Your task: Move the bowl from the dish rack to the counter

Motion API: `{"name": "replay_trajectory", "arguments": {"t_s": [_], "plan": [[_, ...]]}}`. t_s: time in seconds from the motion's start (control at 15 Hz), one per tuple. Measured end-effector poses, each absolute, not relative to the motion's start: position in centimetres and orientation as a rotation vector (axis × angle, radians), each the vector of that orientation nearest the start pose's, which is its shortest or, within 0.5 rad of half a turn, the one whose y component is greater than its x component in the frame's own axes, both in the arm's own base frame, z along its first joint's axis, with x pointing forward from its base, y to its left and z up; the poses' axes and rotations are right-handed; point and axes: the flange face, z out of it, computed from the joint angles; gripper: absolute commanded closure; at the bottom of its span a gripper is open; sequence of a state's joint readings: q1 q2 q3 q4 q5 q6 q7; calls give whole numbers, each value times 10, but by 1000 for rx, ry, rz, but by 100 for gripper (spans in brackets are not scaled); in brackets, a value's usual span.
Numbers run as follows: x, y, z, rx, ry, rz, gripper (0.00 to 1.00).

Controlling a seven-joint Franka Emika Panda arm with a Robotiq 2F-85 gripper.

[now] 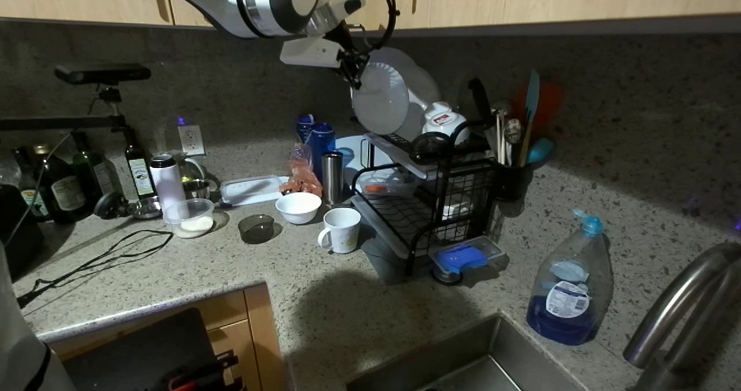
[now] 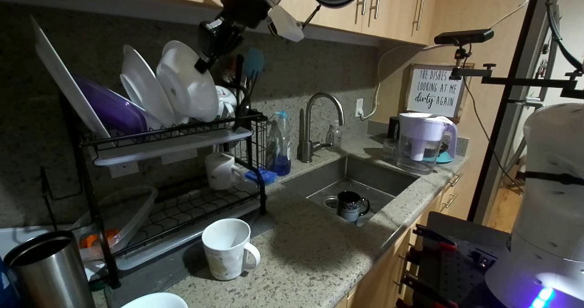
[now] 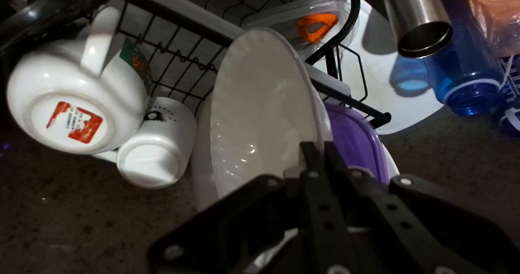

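Grasping is looking done | fingers [image 3: 312, 160] are pinching rim of bowl [image 3: 264, 111] | carrying from dish rack [image 1: 441, 188] to counter [image 1: 307, 275] is remaining

- bowl [image 3: 264, 115]: white
- end effector [image 3: 321, 148]: black
- dish rack [image 1: 443, 191]: black, pale grey trays [image 2: 175, 147]
- table [image 1: 214, 263]: grey-beige, dark speckle
- mug [image 3: 77, 95], 9 o'clock, wrist view: white, red base print [image 3: 86, 132]
- pump bottle [image 1: 570, 281], 4 o'clock in an exterior view: blue liquid [image 1: 558, 324]

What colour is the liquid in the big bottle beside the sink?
Dark blue; the liquid shows best in an exterior view.
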State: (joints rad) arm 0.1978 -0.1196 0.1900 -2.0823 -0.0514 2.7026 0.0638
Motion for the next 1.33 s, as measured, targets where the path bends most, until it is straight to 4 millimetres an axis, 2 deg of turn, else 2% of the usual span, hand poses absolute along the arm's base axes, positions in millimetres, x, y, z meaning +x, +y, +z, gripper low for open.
{"name": "replay_trajectory", "arguments": {"t_s": [0.27, 1.33], "plan": [[515, 229, 566, -2801, -551, -1052, 95], [507, 229, 564, -2850, -598, -1011, 95]]}}
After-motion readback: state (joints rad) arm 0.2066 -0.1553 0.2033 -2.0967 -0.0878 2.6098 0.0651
